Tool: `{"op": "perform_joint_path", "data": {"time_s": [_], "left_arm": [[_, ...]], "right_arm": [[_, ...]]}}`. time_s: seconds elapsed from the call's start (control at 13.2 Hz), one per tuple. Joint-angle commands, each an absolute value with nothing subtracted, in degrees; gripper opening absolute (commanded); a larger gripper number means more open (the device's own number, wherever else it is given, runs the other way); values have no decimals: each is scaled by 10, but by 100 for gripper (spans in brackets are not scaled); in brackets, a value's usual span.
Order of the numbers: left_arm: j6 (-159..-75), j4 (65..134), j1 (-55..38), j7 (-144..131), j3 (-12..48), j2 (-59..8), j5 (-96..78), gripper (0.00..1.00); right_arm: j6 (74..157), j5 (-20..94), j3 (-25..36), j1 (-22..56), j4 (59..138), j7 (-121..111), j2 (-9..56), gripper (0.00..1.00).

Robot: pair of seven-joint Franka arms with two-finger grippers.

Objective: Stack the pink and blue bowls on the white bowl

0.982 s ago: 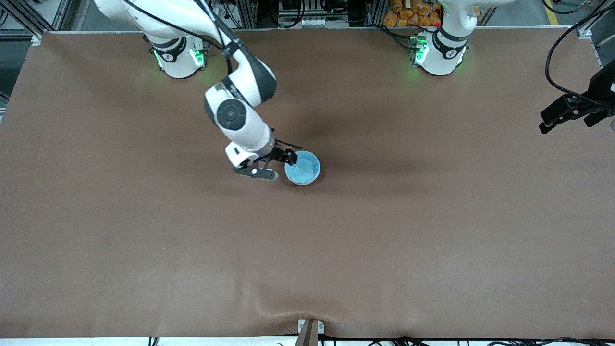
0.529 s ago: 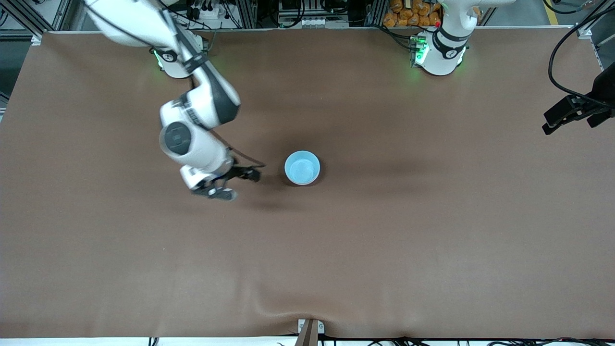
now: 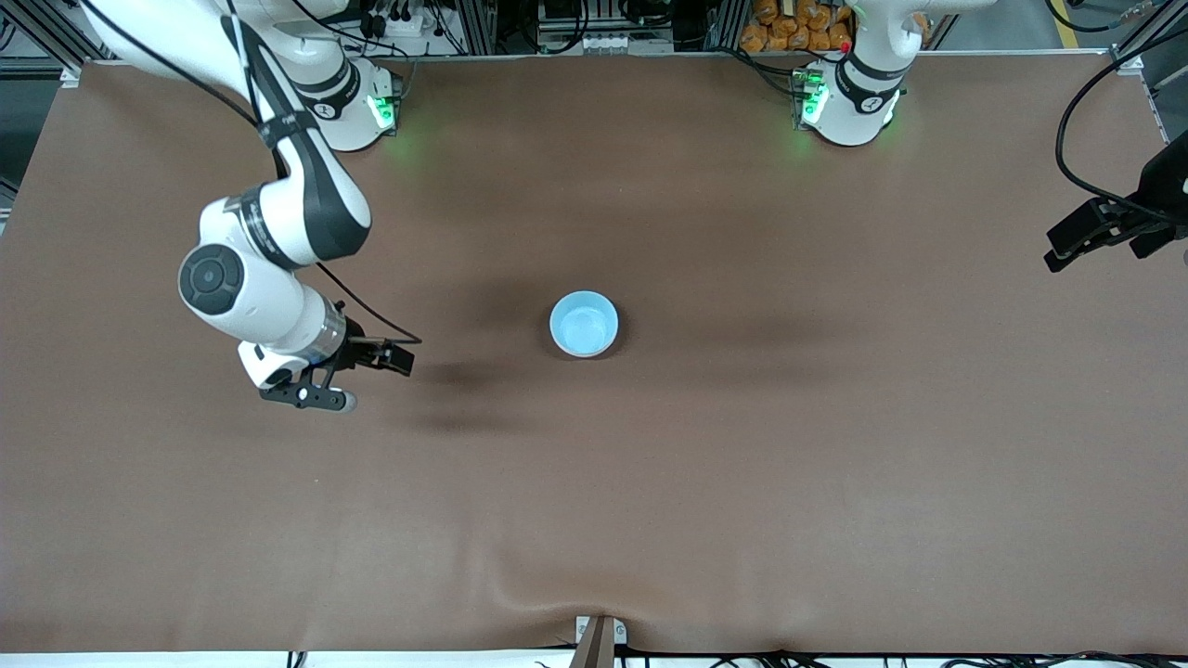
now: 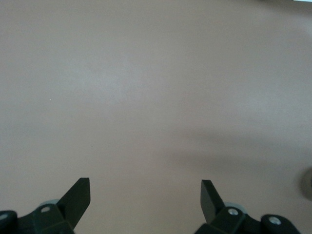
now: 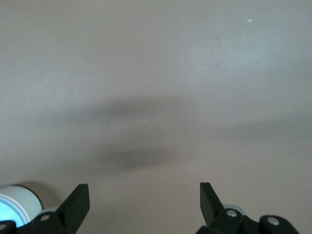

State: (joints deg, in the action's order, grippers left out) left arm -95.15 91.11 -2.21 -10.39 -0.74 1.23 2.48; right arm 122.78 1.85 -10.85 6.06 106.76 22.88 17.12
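Note:
The light blue bowl [image 3: 584, 324] sits upright near the middle of the table. In the right wrist view a white outer wall [image 5: 23, 195], the white bowl's, shows round a blue inside [image 5: 6, 212]. The pink bowl is hidden. My right gripper [image 3: 364, 378] is open and empty over bare table, well off the bowl toward the right arm's end; its jaws [image 5: 145, 195] stand wide apart. My left gripper [image 3: 1104, 239] is open and empty over the table's edge at the left arm's end, waiting; its wrist view [image 4: 145, 195] shows only bare table.
The brown table cover [image 3: 742, 464] has a raised fold at the edge nearest the front camera [image 3: 557, 594]. Cables hang by the left gripper [image 3: 1077, 121]. The two arm bases [image 3: 849, 102] stand along the edge farthest from the camera.
My right gripper has let go of the blue bowl's rim and moved away toward the right arm's end. The bowl has stayed put. The left gripper has barely shifted.

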Motion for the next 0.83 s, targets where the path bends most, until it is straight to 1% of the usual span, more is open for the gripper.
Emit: {"op": "perform_joint_path", "data": {"time_s": [0.0,0.08,0.3,0.45,0.6,0.76], "left_arm": [[-959,904,-25,-107,-8,4,11,100],[-960,904,-26,-108,-7,4,11,100],[-960,905,-27,-109,-6,2,11,100],[-960,904,-28,-108,-5,-3,11,100],[-960,905,-27,-107,-5,-2,10,100],[-960,905,-24,-99,-4,0,10,100]], "right_arm": [[1172,-2,-114,49,1078,226,109,100],[1152,-3,-113,47,1078,217,94,100],[1098,-2,-113,1,1076,134,50,100],[1051,2,-97,-16,1071,78,30,100],[991,6,-81,-13,1047,55,16,100],[924,8,-78,-17,995,42,14,100]]}}
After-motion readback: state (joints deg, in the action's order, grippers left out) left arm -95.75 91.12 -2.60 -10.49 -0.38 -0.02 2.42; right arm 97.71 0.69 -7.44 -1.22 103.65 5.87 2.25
